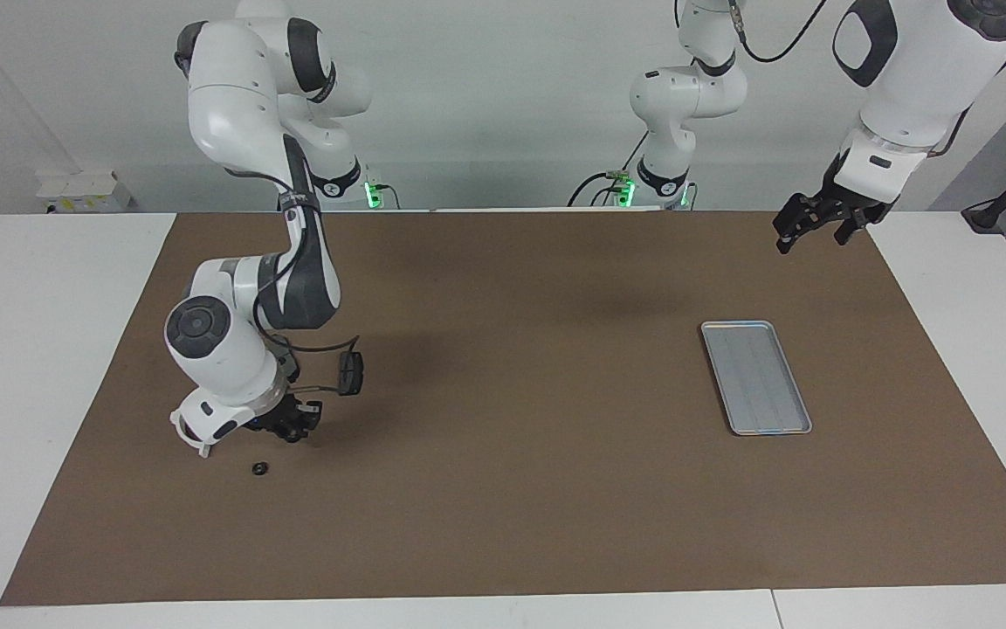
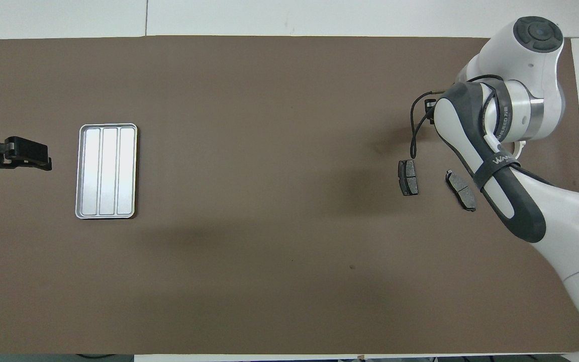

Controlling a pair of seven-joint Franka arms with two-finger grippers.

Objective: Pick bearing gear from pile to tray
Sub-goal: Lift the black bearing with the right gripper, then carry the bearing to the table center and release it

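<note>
Near us, lower left of the facing frame, lies one small black gear [image 1: 261, 469] on the brown mat [image 1: 503, 489]; we judge it light, rigid, best pinched across its rim. Just above it our right gripper [image 1: 293, 428] sits low; whether it's open we cannot tell. Mid right waits the tray [image 1: 756, 377], empty. Upper right, the left gripper [image 1: 817, 229] hangs parted, holding nothing

tray [image 1: 756, 377] lay toward left arm's end of mat [image 1: 503, 489] | two brake-pad plates [image 2: 408, 177] lay side by side toward right arm's end | gear [image 1: 261, 469] farther from robots than plates
</note>
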